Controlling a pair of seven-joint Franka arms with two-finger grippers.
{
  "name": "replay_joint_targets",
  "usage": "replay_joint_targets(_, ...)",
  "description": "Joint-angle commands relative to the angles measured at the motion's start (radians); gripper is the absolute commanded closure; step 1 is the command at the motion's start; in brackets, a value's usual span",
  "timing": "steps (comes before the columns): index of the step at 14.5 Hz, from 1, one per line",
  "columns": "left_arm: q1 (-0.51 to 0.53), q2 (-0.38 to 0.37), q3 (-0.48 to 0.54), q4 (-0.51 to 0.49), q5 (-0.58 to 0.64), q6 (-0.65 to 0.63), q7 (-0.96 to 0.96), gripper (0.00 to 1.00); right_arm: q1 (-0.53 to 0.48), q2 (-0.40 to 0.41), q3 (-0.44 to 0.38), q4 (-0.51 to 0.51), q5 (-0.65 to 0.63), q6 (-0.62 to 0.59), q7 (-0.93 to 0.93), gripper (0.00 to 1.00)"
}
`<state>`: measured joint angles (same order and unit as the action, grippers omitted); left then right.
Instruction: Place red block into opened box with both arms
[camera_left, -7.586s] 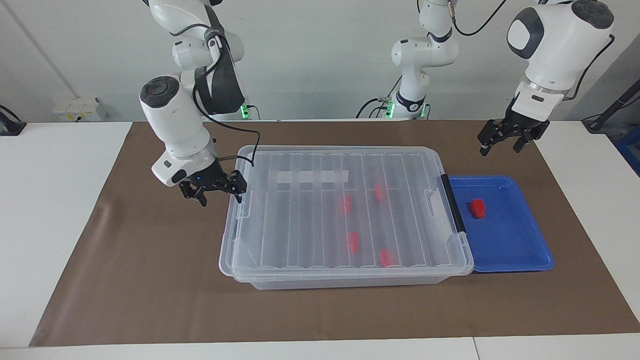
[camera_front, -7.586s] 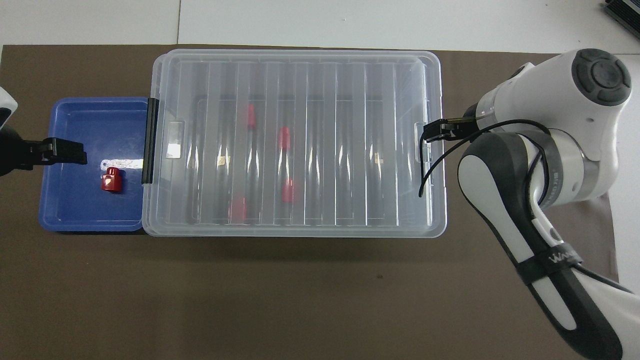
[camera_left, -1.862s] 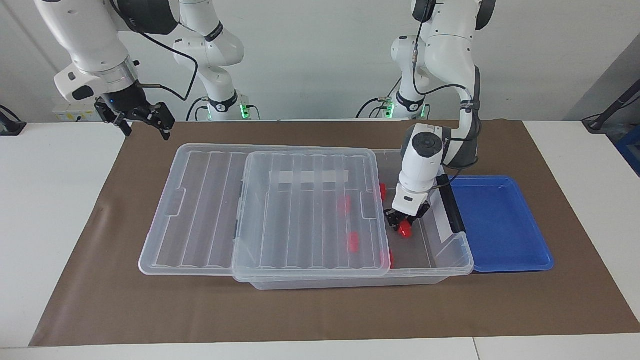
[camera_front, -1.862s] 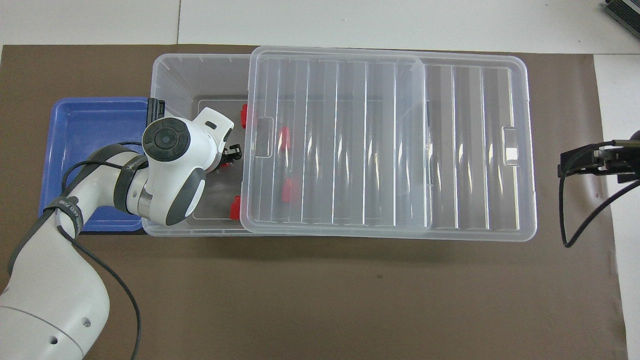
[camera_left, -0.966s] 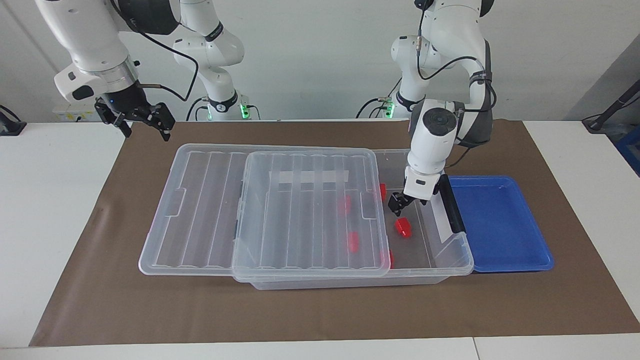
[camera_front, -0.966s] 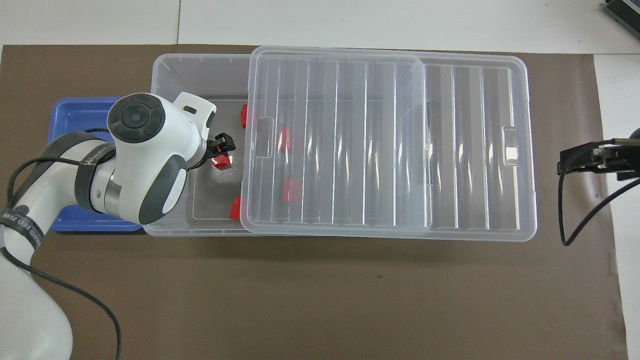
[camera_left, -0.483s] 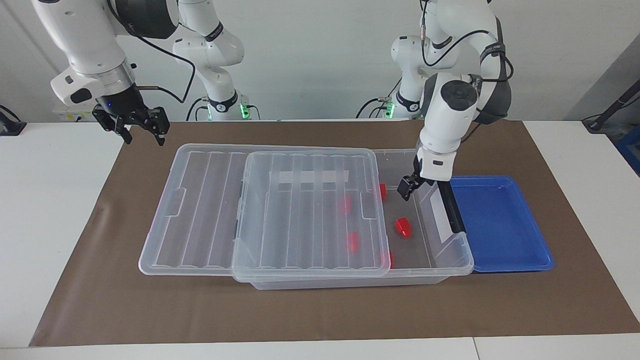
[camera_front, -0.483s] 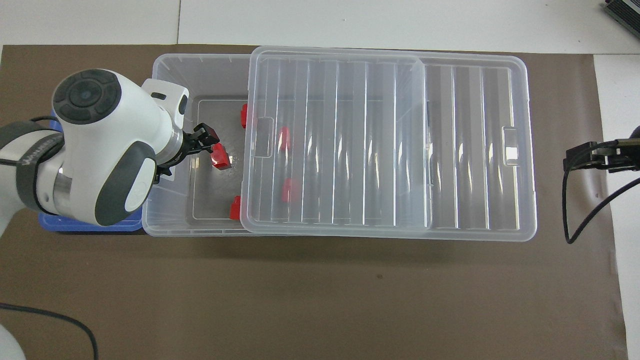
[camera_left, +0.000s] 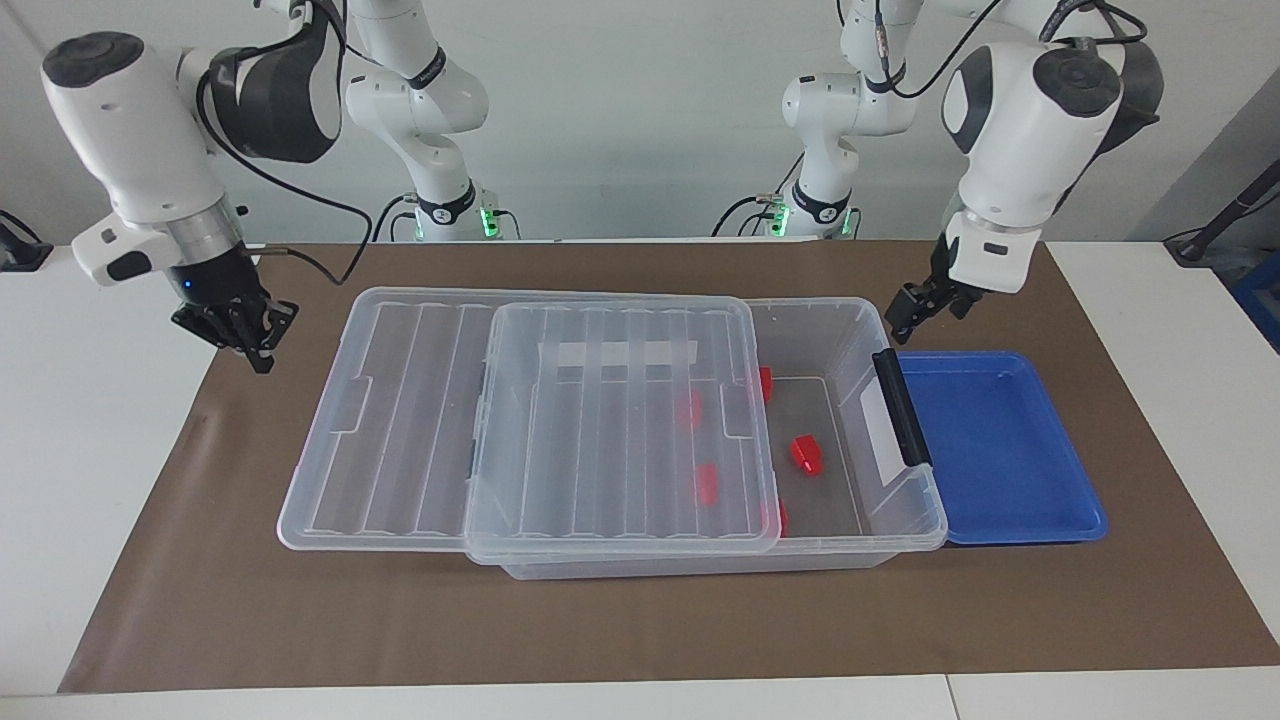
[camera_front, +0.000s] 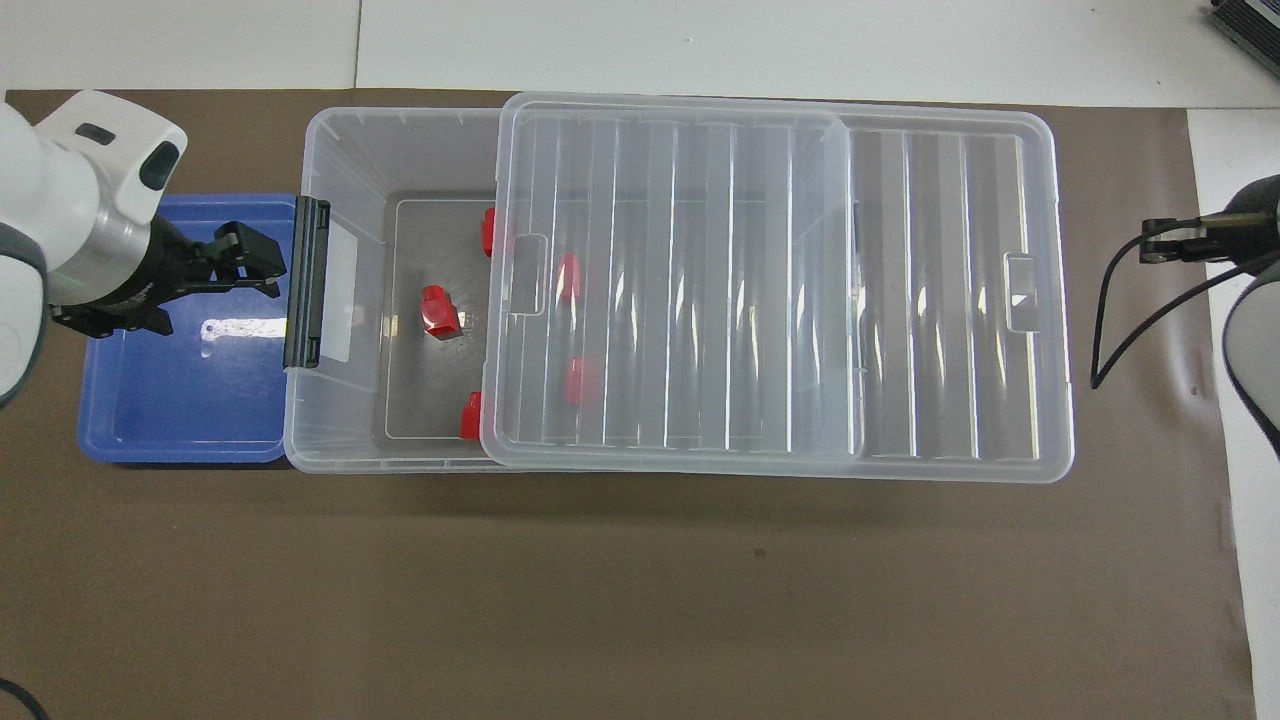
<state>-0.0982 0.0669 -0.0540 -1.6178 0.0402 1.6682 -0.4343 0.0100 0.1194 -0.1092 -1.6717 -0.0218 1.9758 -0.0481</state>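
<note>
The red block (camera_left: 806, 453) (camera_front: 438, 310) lies on the floor of the opened box (camera_left: 862, 335) (camera_front: 345, 150), in the uncovered part near the black handle (camera_left: 900, 405). Several more red blocks, such as one (camera_left: 707, 483) under the lid, lie in the box. The ribbed clear lid (camera_left: 620, 420) (camera_front: 780, 280) sits slid toward the right arm's end. My left gripper (camera_left: 905, 318) (camera_front: 262, 262) hangs open and empty over the blue tray beside the handle. My right gripper (camera_left: 252, 345) (camera_front: 1150, 247) hangs shut and empty over the mat off the lid's end.
The flat blue tray (camera_left: 1000, 460) (camera_front: 180, 400) lies against the box's handle end with nothing on it. A brown mat (camera_left: 640, 620) covers the table under everything, with white table on either side.
My left gripper has risen out of the box and swung over the blue tray, leaving the red block on the box floor. My right gripper has shut.
</note>
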Motion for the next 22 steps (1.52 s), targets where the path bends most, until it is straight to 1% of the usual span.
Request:
replay_joint_targets(1, 0.089, -0.059, -0.004, -0.007, -0.003, -0.077, 0.208, 0.00, -0.018, 0.115, 0.006, 0.075, 0.023, 0.049, -0.032, 1.00)
replay_joint_targets(2, 0.112, -0.070, -0.004, -0.005, 0.028, -0.090, 0.279, 0.00, -0.022, 0.146, 0.006, 0.087, 0.023, 0.075, -0.033, 1.00)
replay_joint_targets(3, 0.114, -0.079, -0.007, -0.007, 0.085, -0.090, 0.323, 0.00, -0.024, 0.169, 0.006, 0.090, 0.023, 0.105, -0.042, 1.00)
replay_joint_targets(4, 0.115, -0.081, -0.006, -0.004, 0.107, -0.091, 0.347, 0.00, -0.025, 0.189, 0.008, 0.090, 0.026, 0.132, -0.050, 1.00)
replay_joint_targets(8, 0.097, -0.102, -0.032, 0.001, 0.101, -0.137, 0.345, 0.00, -0.022, 0.233, 0.016, 0.092, 0.046, 0.195, -0.049, 1.00)
replay_joint_targets(10, 0.110, -0.113, -0.027, -0.014, 0.101, -0.101, 0.351, 0.00, -0.013, 0.238, 0.016, 0.092, 0.074, 0.213, -0.049, 1.00)
replay_joint_targets(12, 0.176, -0.128, -0.014, -0.051, 0.074, -0.076, 0.438, 0.00, -0.012, 0.241, 0.016, 0.107, 0.114, 0.213, -0.049, 1.00)
replay_joint_targets(14, 0.190, -0.136, -0.012, -0.077, 0.055, -0.044, 0.474, 0.00, -0.004, 0.247, 0.016, 0.116, 0.140, 0.215, -0.049, 1.00)
replay_joint_targets(16, 0.209, -0.147, -0.012, -0.105, -0.008, -0.007, 0.471, 0.00, 0.008, 0.247, 0.029, 0.115, 0.152, 0.213, -0.049, 1.00)
replay_joint_targets(18, 0.200, -0.150, -0.012, -0.122, -0.016, -0.002, 0.468, 0.00, 0.030, 0.247, 0.032, 0.113, 0.154, 0.212, -0.046, 1.00)
replay_joint_targets(20, 0.190, -0.147, -0.020, -0.123, -0.075, 0.014, 0.451, 0.00, 0.044, 0.247, 0.034, 0.112, 0.154, 0.212, -0.044, 1.00)
replay_joint_targets(22, 0.158, -0.147, -0.023, -0.125, -0.088, 0.025, 0.416, 0.00, 0.061, 0.247, 0.034, 0.107, 0.154, 0.210, -0.039, 1.00)
